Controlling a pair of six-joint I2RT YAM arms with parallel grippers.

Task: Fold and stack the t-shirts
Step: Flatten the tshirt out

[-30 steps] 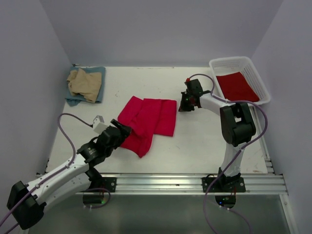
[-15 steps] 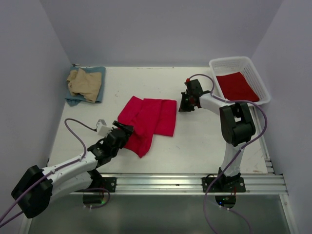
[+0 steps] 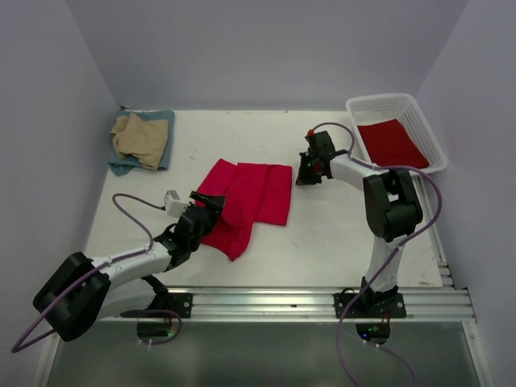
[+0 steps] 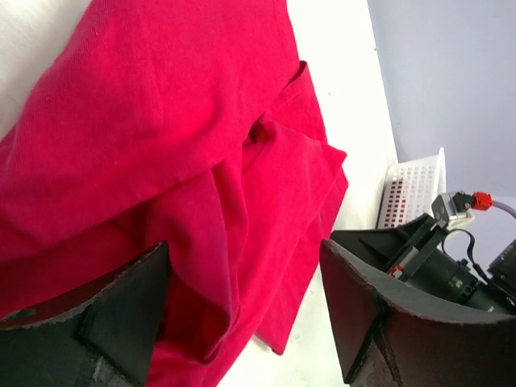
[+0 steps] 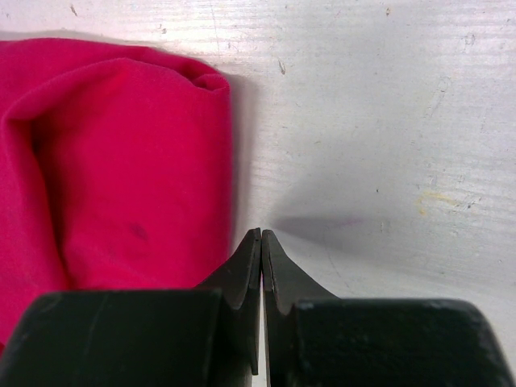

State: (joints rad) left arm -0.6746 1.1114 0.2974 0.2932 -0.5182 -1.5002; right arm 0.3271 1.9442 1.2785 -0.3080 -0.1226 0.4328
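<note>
Seemingly mid-fold, left fingers [image 4: 371,314] gape over the red t-shirt's [image 3: 250,197] nine-o'clock edge; right fingers [image 5: 242,274] sit clenched, empty, at three o'clock. Likely next: pinch that edge.

On my right wrist camera, the right gripper [image 5: 260,238] has its two black fingers pressed flat together, tips meeting in a thin seam. Just left of the tips lies the red t-shirt [image 5: 121,161], its rounded folded edge running up past them. Right of the tips and beyond them is the white table [image 5: 387,121], scuffed, with a soft grey shadow alongside.
</note>
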